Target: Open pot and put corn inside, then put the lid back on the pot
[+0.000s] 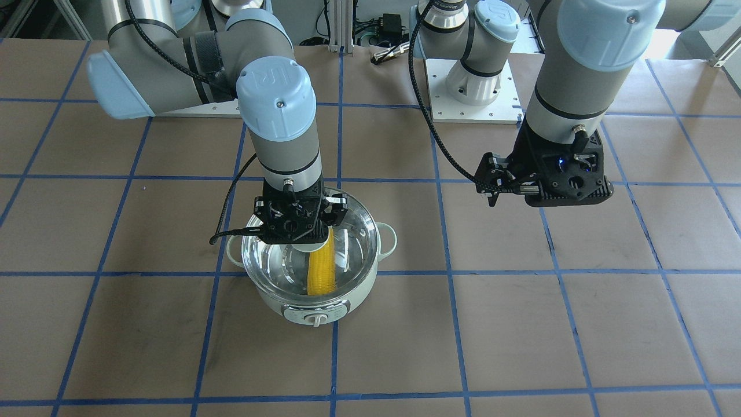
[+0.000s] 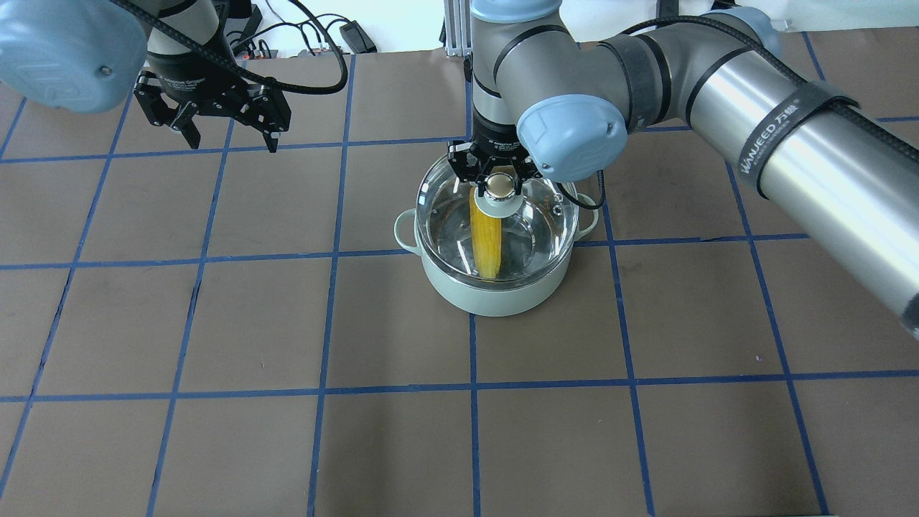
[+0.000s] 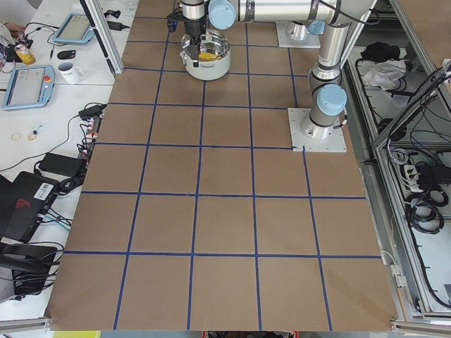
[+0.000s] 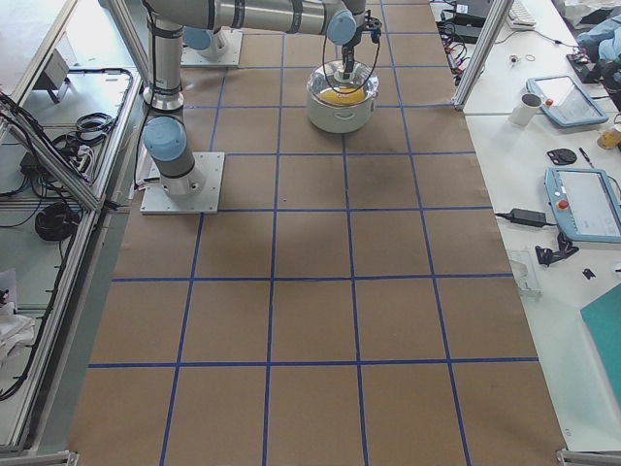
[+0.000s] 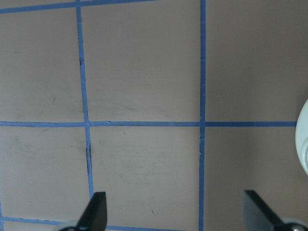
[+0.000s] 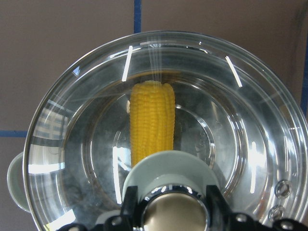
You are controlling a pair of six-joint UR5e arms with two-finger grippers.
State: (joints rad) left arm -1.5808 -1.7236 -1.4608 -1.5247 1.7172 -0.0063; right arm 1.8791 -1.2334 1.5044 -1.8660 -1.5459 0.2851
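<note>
**Lid directly over pot, corn inside**

Front view: the right end effector (image 1: pixel 301 236) grasps the lid (image 1: pixel 353 231) from above, directly over the pot (image 1: pixel 278 302). Overhead: the corn (image 2: pixel 486 237) lies inside, pointing near to far; the left end effector (image 2: pixel 233 142), released, hangs far left over the worktop (image 2: pixel 402 431).

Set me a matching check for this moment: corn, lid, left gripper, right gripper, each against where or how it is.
Column one:
1. corn
2. lid
3. left gripper
4. right gripper

Column two:
A. open, above the table
B. fingers either side of the knob
C. lying inside the pot
D. seated on the pot's rim

Pairs: 1-C; 2-D; 3-A; 4-B
</note>
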